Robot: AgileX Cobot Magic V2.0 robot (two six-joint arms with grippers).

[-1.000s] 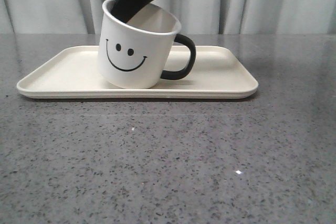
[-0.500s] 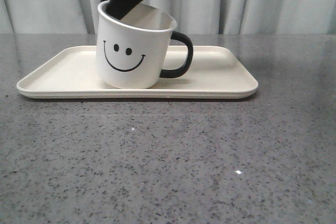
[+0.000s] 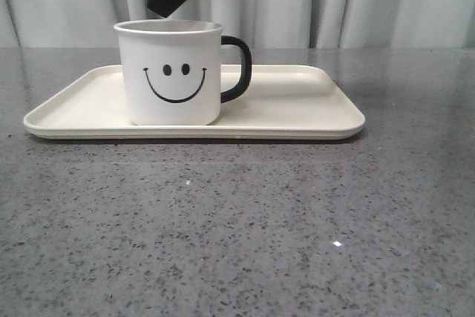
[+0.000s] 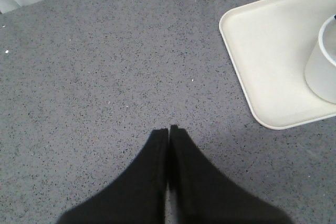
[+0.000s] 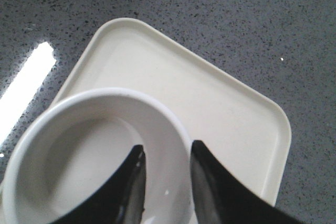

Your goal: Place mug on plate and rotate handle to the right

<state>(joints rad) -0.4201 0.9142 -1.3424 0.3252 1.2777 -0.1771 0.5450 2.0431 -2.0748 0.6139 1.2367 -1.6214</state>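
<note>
The mug [image 3: 171,72] stands upright on the plate [image 3: 297,105], toward the plate's left half, its smiley face turned to the front camera and its black handle [image 3: 237,68] pointing right. The plate lies flat on the speckled grey counter [image 3: 237,228]. The right gripper [image 5: 165,153] hangs just above the mug's rim, jaws parted a little, one finger over the mug's inside and one outside its wall, gripping nothing. The left gripper [image 4: 168,128] hovers over bare counter beside the plate, jaws pressed together and empty.
</note>
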